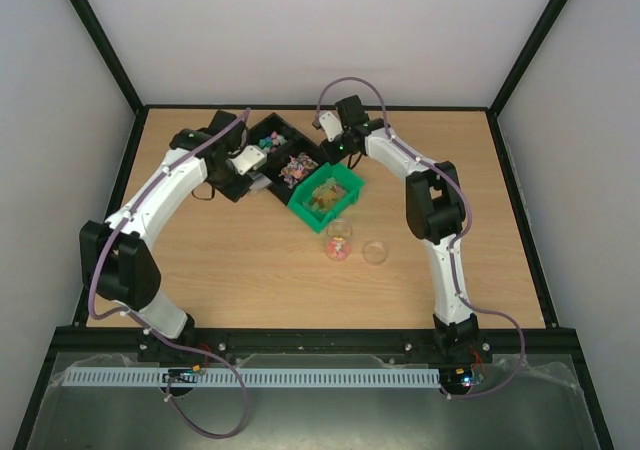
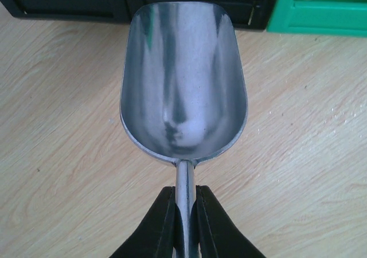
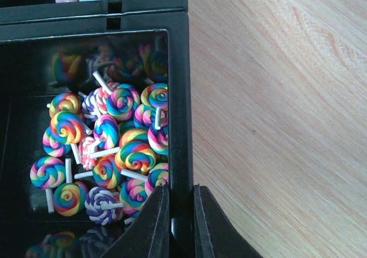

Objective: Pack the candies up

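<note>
Nearest the arm bases, low in the centre of the top view, a small clear jar (image 1: 340,233) stands on the bench (image 1: 230,270). A little pink shows at its bottom, probably a few sweets already dropped in. Its round lid (image 1: 375,252) lies just beside it, off. Behind these sits the green bin (image 1: 308,215), its contents too small to name.

Further back, the left end effector (image 2: 184,223) is clamped on the handle of the metal scoop (image 2: 183,80). The scoop's bowl is bare and hovers over wood, just short of the black tray (image 3: 179,97). The right end effector (image 3: 182,226) pinches that tray's wall, apparently to steady it. The candies (image 3: 109,149), swirled lollipops, lie heaped in the compartment at the left of the right wrist view.

Packing looks barely begun: scooping, filling the jar and putting the lid on all remain.
</note>
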`<state>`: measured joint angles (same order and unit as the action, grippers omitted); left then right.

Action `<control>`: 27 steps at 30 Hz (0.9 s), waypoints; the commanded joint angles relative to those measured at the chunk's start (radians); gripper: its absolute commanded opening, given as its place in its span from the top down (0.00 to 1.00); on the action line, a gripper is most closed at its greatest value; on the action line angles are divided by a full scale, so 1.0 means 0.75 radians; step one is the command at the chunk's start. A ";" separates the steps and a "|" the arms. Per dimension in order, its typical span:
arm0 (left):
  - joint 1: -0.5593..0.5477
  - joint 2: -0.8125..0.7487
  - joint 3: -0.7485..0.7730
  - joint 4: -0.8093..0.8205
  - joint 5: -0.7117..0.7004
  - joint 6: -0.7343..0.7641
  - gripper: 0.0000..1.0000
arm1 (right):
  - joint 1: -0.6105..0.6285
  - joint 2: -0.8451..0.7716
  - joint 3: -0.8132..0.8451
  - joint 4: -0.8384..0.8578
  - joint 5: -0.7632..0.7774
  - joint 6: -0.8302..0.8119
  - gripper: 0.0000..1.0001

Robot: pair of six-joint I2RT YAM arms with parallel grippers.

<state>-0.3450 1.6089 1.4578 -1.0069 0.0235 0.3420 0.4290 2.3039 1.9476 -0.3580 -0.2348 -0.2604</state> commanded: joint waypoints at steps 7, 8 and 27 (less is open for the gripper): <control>-0.005 -0.016 0.099 -0.211 -0.040 0.203 0.98 | 0.084 -0.066 -0.106 -0.028 -0.138 0.122 0.99; -0.012 -0.010 0.110 -0.219 -0.054 0.214 0.98 | 0.090 -0.071 -0.117 -0.025 -0.143 0.120 0.99; -0.117 0.256 0.359 -0.388 -0.345 0.321 0.98 | 0.151 -0.130 -0.215 0.006 -0.139 0.239 0.99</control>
<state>-0.4232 1.7882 1.7061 -1.2518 -0.1646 0.5648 0.5159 2.2383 1.8252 -0.3069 -0.3050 -0.1249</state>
